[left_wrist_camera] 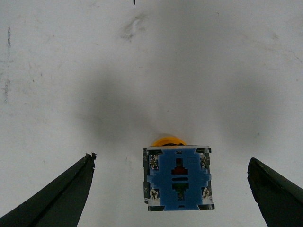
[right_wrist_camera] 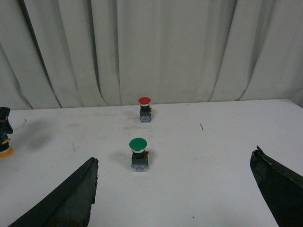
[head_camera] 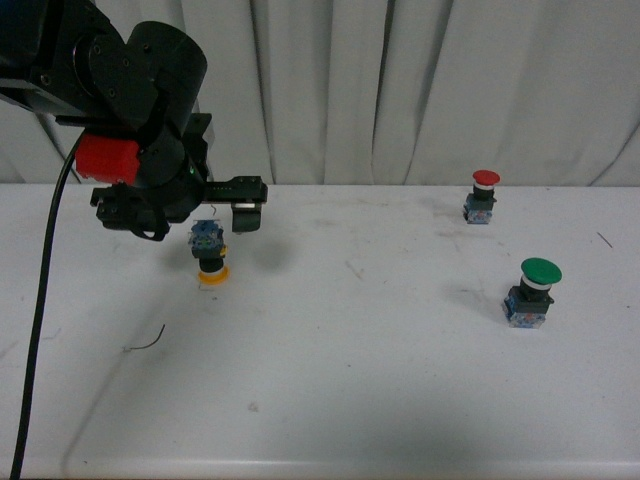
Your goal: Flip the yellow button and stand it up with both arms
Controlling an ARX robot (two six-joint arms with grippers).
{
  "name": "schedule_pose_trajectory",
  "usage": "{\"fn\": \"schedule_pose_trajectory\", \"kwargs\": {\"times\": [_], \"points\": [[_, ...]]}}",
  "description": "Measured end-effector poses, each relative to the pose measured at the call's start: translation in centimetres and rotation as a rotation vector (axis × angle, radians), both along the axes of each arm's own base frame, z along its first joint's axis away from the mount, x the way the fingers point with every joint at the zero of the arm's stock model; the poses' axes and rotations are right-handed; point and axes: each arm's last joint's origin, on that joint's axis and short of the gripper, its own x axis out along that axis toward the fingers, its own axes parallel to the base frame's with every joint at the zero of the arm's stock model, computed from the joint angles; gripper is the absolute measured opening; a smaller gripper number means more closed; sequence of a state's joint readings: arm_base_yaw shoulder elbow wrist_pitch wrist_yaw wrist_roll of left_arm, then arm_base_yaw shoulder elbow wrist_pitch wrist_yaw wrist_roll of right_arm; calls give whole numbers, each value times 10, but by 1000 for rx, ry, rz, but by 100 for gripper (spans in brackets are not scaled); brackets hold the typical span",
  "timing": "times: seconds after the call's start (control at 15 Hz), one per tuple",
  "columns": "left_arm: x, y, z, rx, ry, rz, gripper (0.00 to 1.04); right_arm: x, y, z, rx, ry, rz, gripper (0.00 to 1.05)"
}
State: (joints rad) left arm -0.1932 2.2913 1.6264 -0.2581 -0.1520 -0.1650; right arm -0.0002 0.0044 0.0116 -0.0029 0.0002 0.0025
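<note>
The yellow button [head_camera: 209,256] stands upside down on the white table [head_camera: 350,380], resting on its yellow cap with the blue contact block on top. My left gripper [head_camera: 185,215] hangs open just above it. In the left wrist view the blue block [left_wrist_camera: 177,178] sits between the two spread black fingers [left_wrist_camera: 71,189], touching neither, and a sliver of the yellow cap [left_wrist_camera: 168,141] shows beyond it. My right gripper [right_wrist_camera: 175,158] is open and holds nothing; it is out of the front view. From the right wrist, the yellow button [right_wrist_camera: 4,150] shows at the picture's edge.
A red-capped button [head_camera: 483,195] stands upright at the back right, and a green-capped button [head_camera: 532,292] stands nearer on the right. A thin bit of wire [head_camera: 145,342] lies on the table at the left. A white curtain [head_camera: 400,90] hangs behind.
</note>
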Motion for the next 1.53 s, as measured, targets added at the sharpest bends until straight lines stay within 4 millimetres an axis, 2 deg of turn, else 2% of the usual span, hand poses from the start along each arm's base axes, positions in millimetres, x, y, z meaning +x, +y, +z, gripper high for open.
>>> {"fn": "schedule_pose_trajectory", "kwargs": {"times": [0.2, 0.27, 0.33, 0.53, 0.6, 0.86, 1.0, 1.06, 1.13, 1.26, 1.33, 1.4, 1.46, 1.53], "points": [[1, 0, -1, 2, -8, -9, 98, 0, 0, 0, 0, 0, 0, 98], [1, 0, -1, 0, -9, -13, 91, 0, 0, 0, 0, 0, 0, 98], [1, 0, -2, -5, -3, -17, 76, 0, 0, 0, 0, 0, 0, 98], [1, -1, -2, -13, 2, -28, 42, 0, 0, 0, 0, 0, 0, 98], [1, -1, -2, -13, 2, -28, 33, 0, 0, 0, 0, 0, 0, 98], [0, -1, 0, -23, 3, -36, 30, 0, 0, 0, 0, 0, 0, 98], [-3, -1, 8, -53, -9, -56, 30, 0, 0, 0, 0, 0, 0, 98], [-8, -1, 18, -76, -34, -72, 30, 0, 0, 0, 0, 0, 0, 98], [-16, 0, 37, -115, -80, -93, 30, 0, 0, 0, 0, 0, 0, 98], [-35, 1, 85, -230, -237, -149, 30, 0, 0, 0, 0, 0, 0, 98], [-51, 1, 112, -334, -338, -206, 30, 0, 0, 0, 0, 0, 0, 98], [-66, 0, 128, -456, -412, -267, 30, 0, 0, 0, 0, 0, 0, 98], [-78, -1, 133, -550, -455, -324, 30, 0, 0, 0, 0, 0, 0, 98], [-90, -4, 127, -650, -466, -374, 30, 0, 0, 0, 0, 0, 0, 98]]}}
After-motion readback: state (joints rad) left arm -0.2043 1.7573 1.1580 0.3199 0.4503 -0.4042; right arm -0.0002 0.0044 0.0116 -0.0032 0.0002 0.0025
